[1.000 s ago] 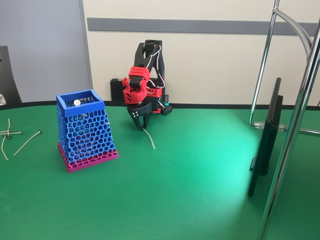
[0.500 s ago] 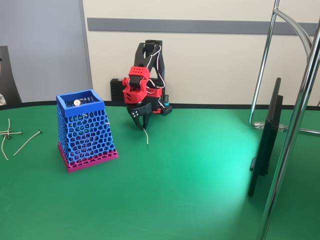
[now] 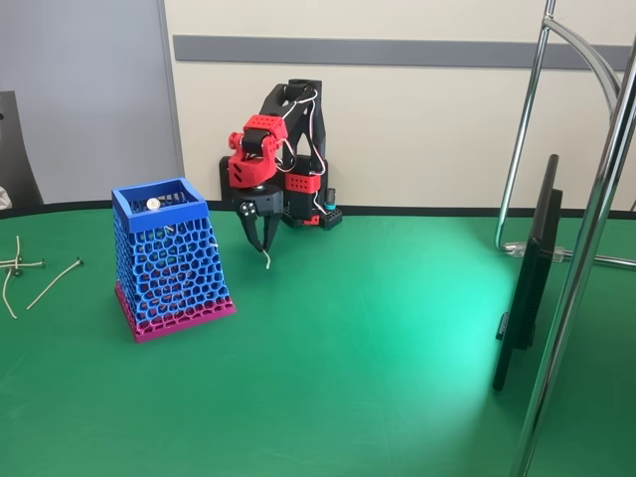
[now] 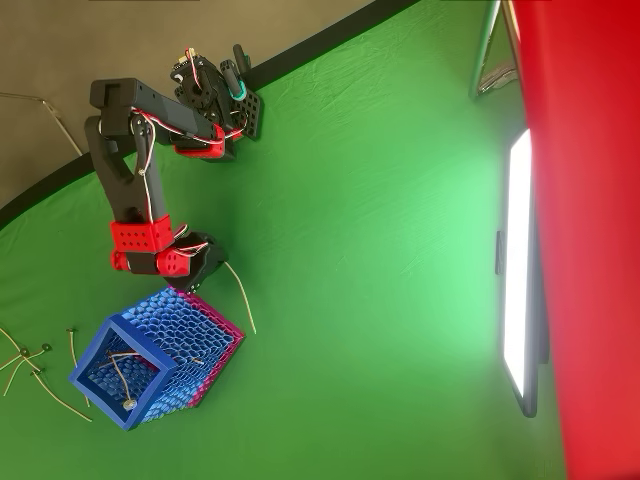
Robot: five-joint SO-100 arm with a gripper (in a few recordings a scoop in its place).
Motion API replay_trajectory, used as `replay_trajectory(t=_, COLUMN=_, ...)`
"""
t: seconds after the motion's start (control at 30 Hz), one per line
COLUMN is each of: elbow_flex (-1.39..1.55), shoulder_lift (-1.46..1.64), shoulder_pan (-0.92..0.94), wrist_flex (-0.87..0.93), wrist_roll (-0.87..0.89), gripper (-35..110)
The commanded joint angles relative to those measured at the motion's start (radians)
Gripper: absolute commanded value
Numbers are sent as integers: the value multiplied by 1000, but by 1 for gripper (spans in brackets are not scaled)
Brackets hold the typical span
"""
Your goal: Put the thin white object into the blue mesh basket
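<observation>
My red and black gripper (image 3: 260, 239) is shut on the thin white object (image 3: 264, 260), which hangs down from the fingertips just above the green table. In the wrist view the thin white object (image 4: 242, 298) trails away from the gripper (image 4: 212, 262) and passes close by the basket's pink base. The blue mesh basket (image 3: 167, 260) stands upright to the left of the gripper in the fixed view, about a hand's width away. Its open top (image 4: 98, 352) shows similar thin white pieces lying inside.
Several loose off-white sticks (image 3: 30, 275) lie on the table left of the basket, seen too in the overhead view (image 4: 30, 368). A dark monitor (image 3: 527, 283) and a chrome stand (image 3: 586, 219) occupy the right side. Open green table lies between them and the arm.
The arm has swung left toward the basket, carrying the thin white object with it; the object hangs shorter and closer to the basket than before.
</observation>
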Motion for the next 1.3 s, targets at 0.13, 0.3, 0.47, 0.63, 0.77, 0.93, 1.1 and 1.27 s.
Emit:
replay_trajectory(t=0.13, elbow_flex=-239, shoulder_lift=37, shoulder_pan=-26, wrist_flex=-6, wrist_roll=-69, gripper=1)
replay_trajectory(t=0.3, elbow_flex=-336, shoulder_lift=48, shoulder_pan=-48, wrist_flex=-114, wrist_roll=-109, gripper=1)
replay_trajectory(t=0.47, elbow_flex=-402, shoulder_lift=51, shoulder_pan=-66, wrist_flex=-235, wrist_roll=-153, gripper=1)
replay_trajectory(t=0.63, elbow_flex=-446, shoulder_lift=46, shoulder_pan=-57, wrist_flex=-367, wrist_roll=-183, gripper=1)
replay_trajectory(t=0.77, elbow_flex=-476, shoulder_lift=48, shoulder_pan=-61, wrist_flex=-436, wrist_roll=-218, gripper=1)
replay_trajectory(t=0.93, elbow_flex=-532, shoulder_lift=37, shoulder_pan=-60, wrist_flex=-512, wrist_roll=-267, gripper=1)
replay_trajectory(t=1.1, elbow_flex=-538, shoulder_lift=64, shoulder_pan=-32, wrist_flex=-606, wrist_roll=-439, gripper=1)
replay_trajectory(t=1.27, elbow_flex=-518, shoulder_lift=120, shoulder_pan=20, wrist_flex=-623, wrist_roll=-678, gripper=1)
